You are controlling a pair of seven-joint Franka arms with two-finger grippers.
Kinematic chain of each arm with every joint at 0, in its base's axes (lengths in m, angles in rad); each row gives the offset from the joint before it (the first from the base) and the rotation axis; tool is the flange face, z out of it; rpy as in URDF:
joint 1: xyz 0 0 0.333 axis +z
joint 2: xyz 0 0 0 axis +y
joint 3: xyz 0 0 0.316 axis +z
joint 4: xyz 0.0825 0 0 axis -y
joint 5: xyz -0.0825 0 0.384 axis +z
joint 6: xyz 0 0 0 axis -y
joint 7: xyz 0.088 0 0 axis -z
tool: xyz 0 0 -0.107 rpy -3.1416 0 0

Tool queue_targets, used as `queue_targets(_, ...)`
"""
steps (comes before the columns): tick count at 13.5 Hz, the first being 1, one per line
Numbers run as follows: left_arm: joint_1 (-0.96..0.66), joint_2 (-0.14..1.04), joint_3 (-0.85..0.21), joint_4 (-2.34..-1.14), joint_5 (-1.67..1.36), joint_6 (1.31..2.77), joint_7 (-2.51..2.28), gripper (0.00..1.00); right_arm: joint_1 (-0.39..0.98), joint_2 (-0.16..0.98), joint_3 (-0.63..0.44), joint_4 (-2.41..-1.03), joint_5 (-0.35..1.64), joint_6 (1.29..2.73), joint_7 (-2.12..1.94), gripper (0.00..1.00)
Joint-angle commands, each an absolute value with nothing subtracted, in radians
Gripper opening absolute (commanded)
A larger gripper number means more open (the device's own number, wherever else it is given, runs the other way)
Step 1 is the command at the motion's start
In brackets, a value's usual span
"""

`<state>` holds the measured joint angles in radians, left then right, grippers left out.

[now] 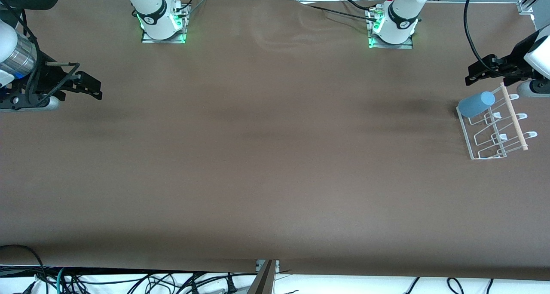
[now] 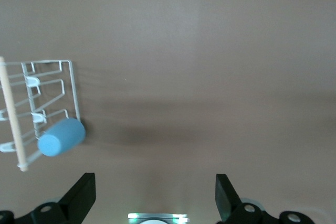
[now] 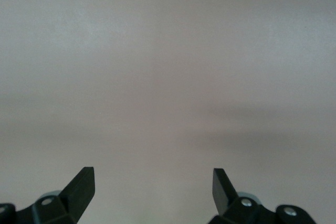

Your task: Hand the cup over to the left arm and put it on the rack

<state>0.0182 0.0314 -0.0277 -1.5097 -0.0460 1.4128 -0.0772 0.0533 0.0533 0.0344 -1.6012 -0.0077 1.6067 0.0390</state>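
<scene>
The light-blue cup (image 1: 476, 103) rests tilted on a peg at the end of the white wire rack (image 1: 483, 154) that lies farther from the front camera, at the left arm's end of the table. It also shows in the left wrist view (image 2: 62, 137), on the rack (image 2: 74, 90). My left gripper (image 1: 472, 74) is open and empty, in the air beside the rack's cup end, apart from the cup. In its own view the left gripper (image 2: 155, 192) frames bare cloth. My right gripper (image 1: 92, 87) is open and empty, at the right arm's end of the table; in its own view the right gripper (image 3: 153, 187) shows only cloth.
A brown cloth (image 1: 266, 156) covers the whole table. The two arm bases (image 1: 161, 21) (image 1: 393, 25) stand along the edge farthest from the front camera. A pale wooden rod (image 1: 514, 117) runs along the rack's side. Cables hang below the table's near edge.
</scene>
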Motion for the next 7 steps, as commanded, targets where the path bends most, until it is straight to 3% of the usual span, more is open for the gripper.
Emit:
queue_targets(1, 0.009, 0.061, -0.015, -1.510, -0.060, 1.413, -0.115, 1.00, 0.066, 0.060, 0.035, -1.585, -0.005, 1.611, 0.031, 0.99)
queue_targets(7, 0.009, 0.089, -0.021, -1.471, -0.057, 1.401, -0.114, 1.00, 0.067, 0.061, 0.035, -1.585, -0.006, 1.609, 0.031, 0.99)
